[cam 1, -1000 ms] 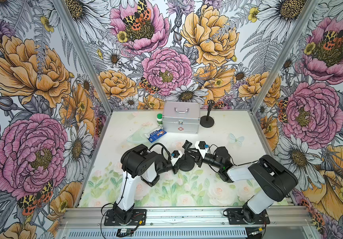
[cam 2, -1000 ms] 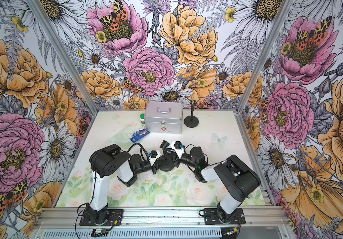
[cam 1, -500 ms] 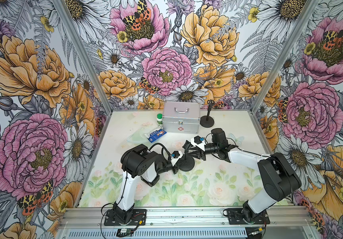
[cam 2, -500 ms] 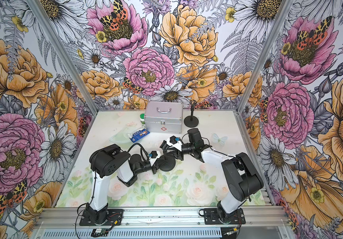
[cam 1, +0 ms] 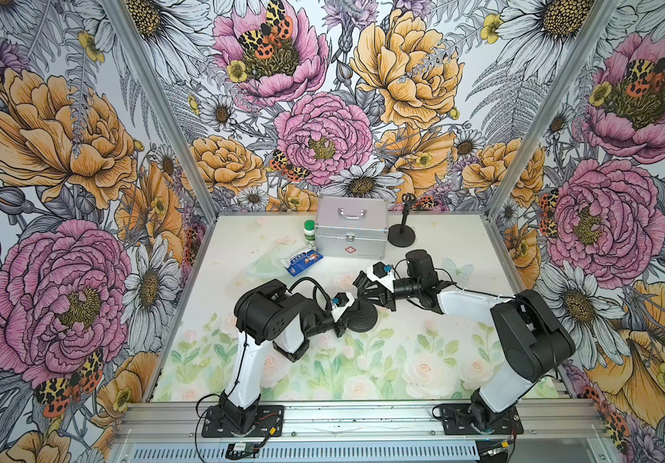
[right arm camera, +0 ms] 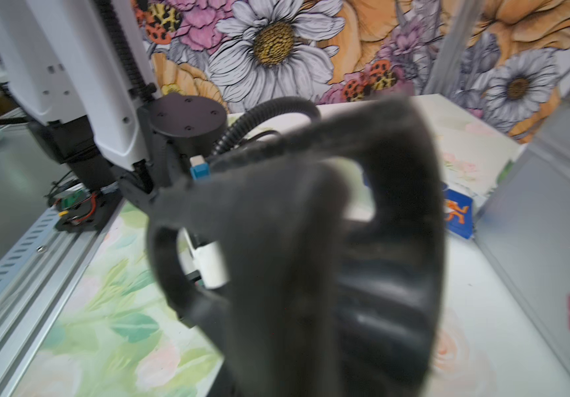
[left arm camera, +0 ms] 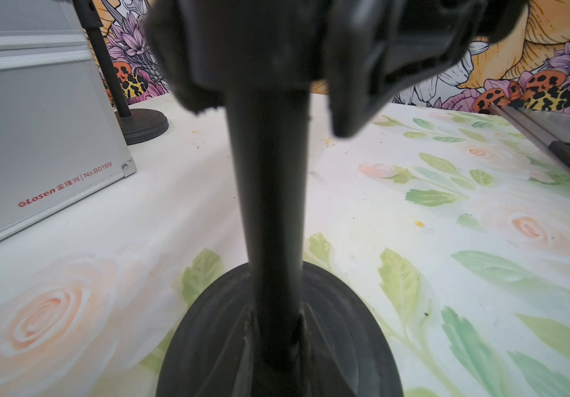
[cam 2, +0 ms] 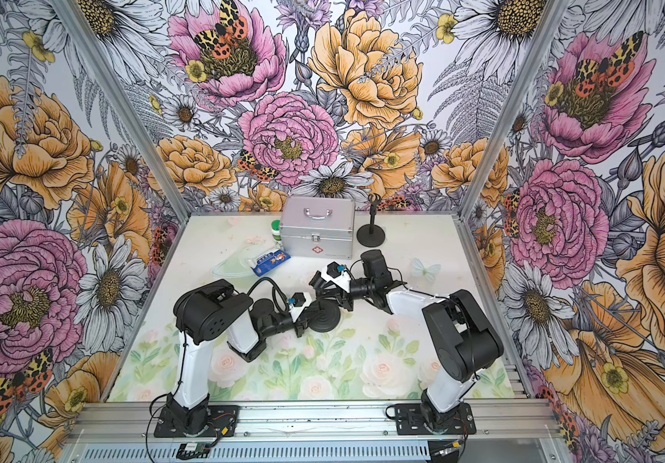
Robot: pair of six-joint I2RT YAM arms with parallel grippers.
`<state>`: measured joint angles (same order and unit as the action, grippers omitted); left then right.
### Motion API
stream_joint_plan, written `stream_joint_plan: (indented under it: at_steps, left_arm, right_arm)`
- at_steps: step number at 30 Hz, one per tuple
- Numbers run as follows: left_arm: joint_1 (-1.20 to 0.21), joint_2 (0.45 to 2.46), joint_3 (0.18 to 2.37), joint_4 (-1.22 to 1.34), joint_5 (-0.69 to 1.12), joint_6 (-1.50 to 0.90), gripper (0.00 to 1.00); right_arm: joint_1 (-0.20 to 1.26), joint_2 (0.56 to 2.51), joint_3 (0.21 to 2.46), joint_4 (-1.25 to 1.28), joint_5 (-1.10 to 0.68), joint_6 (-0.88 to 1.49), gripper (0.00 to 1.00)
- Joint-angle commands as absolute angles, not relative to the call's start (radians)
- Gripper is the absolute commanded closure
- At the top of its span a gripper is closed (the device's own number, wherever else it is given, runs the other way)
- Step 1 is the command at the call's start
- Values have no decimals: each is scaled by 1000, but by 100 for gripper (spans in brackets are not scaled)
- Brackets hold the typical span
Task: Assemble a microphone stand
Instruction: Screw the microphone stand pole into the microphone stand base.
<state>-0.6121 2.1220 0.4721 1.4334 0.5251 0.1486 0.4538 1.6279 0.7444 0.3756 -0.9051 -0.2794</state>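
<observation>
Microphone stand (cam 1: pixel 363 318) in matte black sits mid-table between the two arms: a round ribbed base (left arm camera: pixel 208 343) flat on the floral table (cam 1: pixel 443 360), with a plain pole (left arm camera: pixel 270 206) rising upright from its centre. The pole's upper end is hidden behind the right arm's fingers.

Counting up, I make it two stands, this one and a second stand (cam 1: pixel 402 236) at the back wall with a small clip on top, just beside one silver case (cam 1: pixel 351 232). One green-capped bottle (cam 1: pixel 309 231) stands at the case's other side, and one blue packet (cam 1: pixel 301 260) lies in front of it.

Right gripper (cam 1: pixel 361 289) reaches in level from the side, its dark fingers (left arm camera: pixel 345 103) set on either side of the pole's top; it is too blurred to tell whether they actually press it. Left gripper (cam 1: pixel 345 320) lies low over the base, its fingers on either side of the pole, and I cannot tell whether it is pinching or merely touching.
</observation>
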Motion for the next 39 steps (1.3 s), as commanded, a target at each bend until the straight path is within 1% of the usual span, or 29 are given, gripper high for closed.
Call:
stream_joint_plan:
  at_steps: [1, 2, 4, 5, 6, 8, 9, 10, 11, 13, 16, 18, 21, 24, 26, 28, 29, 30, 31, 33, 35, 36, 37, 39]
  left_arm:
    - [-600, 2125, 472, 1413, 444, 158, 76]
    - [-600, 2123, 474, 1412, 442, 155, 75]
    - [-600, 2120, 476, 1412, 442, 150, 76]
    - [-600, 2121, 476, 1412, 445, 149, 76]
    - [-603, 2124, 476, 1412, 450, 152, 76]
    - [-604, 2131, 474, 1412, 451, 159, 77]
    - [-604, 2129, 474, 1412, 449, 162, 78]
    - [-604, 2125, 469, 1412, 446, 164, 78]
    - [-605, 2120, 464, 1411, 446, 167, 79]
    - [-607, 2117, 456, 1412, 450, 178, 79]
    - [-611, 2108, 451, 1412, 448, 198, 79]
    - [-613, 2102, 447, 1412, 448, 202, 79]
    - [-619, 2108, 449, 1412, 453, 214, 79]
    - [-620, 2103, 448, 1412, 451, 215, 79]
    - [-620, 2103, 446, 1412, 453, 214, 79]
    - [-619, 2103, 448, 1411, 451, 212, 79]
    - [-619, 2100, 448, 1412, 441, 207, 78]
    - [-619, 2093, 447, 1413, 429, 203, 78]
    - [-618, 2085, 443, 1412, 423, 197, 78]
    - [-614, 2071, 438, 1412, 421, 186, 75]
    - [-609, 2057, 440, 1411, 423, 169, 69]
    - [-606, 2046, 442, 1412, 421, 161, 63]
    - [-604, 2037, 446, 1412, 427, 157, 59]
    - [-605, 2020, 459, 1411, 455, 146, 55]
  right_arm:
    - [510, 1599, 540, 753, -363, 122, 100]
    - [547, 1595, 484, 837, -214, 181, 100]
    - [626, 1612, 424, 930, -50, 229, 100]
    - [656, 1628, 420, 938, -18, 244, 100]
    - [665, 1643, 427, 937, -38, 244, 100]
    - [666, 1671, 445, 941, -159, 214, 99]
    - [664, 1670, 451, 942, -210, 189, 89]
    - [659, 1665, 454, 941, -275, 150, 76]
    - [648, 1651, 457, 933, -346, 110, 70]
    - [613, 1619, 465, 895, -472, 42, 62]
    - [535, 1570, 510, 762, -680, -46, 58]
    - [500, 1553, 558, 634, -771, -119, 58]
    - [468, 1553, 640, 476, -879, -229, 58]
    - [452, 1589, 726, 415, -996, -237, 58]
    - [452, 1627, 788, 375, -1045, -238, 58]
    - [452, 1655, 819, 354, -1046, -251, 59]
    - [452, 1661, 821, 354, -1016, -265, 63]
    - [453, 1666, 817, 354, -988, -275, 70]
    - [452, 1668, 812, 359, -962, -279, 80]
    - [458, 1672, 786, 422, -909, -239, 91]
    - [473, 1660, 722, 551, -813, -173, 93]
    - [485, 1651, 672, 651, -751, -125, 94]
    - [495, 1646, 623, 752, -680, -76, 96]
    - [525, 1648, 542, 906, -512, 6, 97]
